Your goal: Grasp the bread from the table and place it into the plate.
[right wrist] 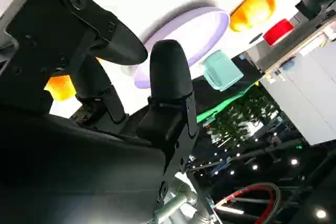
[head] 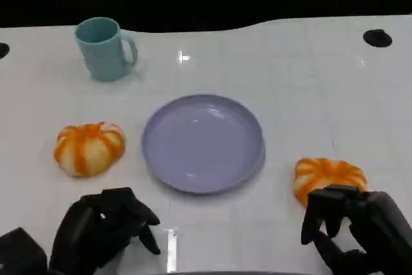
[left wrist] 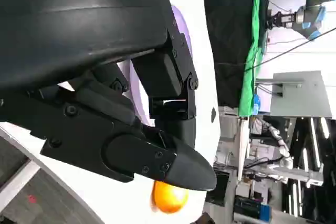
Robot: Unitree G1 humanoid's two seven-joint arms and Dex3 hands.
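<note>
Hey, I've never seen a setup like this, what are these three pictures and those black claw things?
Those are a humanoid robot's two hands. The head view looks down at a white table; the other two pictures come from cameras at each wrist. On the table sit a lilac plate, a teal mug and two orange-striped bread rolls, the left bread and the right bread. The left hand holds nothing. The right hand is still in front of the right bread without gripping it.
</note>
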